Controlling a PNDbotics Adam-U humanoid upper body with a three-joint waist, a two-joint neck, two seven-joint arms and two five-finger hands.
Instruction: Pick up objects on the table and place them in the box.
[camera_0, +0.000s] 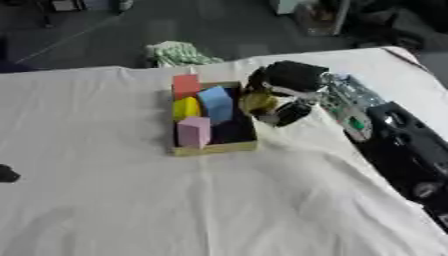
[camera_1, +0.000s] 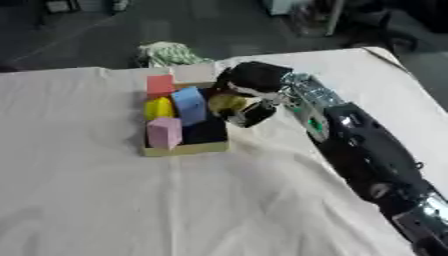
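Box (camera_0: 213, 147) on the white-clothed desk (camera_0: 131, 200), already holding red, yellow, blue and pink blocks; my right hand (camera_1: 245, 97), curled round a yellowish object (camera_1: 226, 102), hovers at its right rim; letting go now could drop it outside the wall

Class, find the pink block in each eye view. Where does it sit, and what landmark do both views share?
Left eye view: pink block, left of centre, at the box's near-left corner.
Right eye view: pink block, further left, same corner.
Shared landmark: the blue block just behind it.
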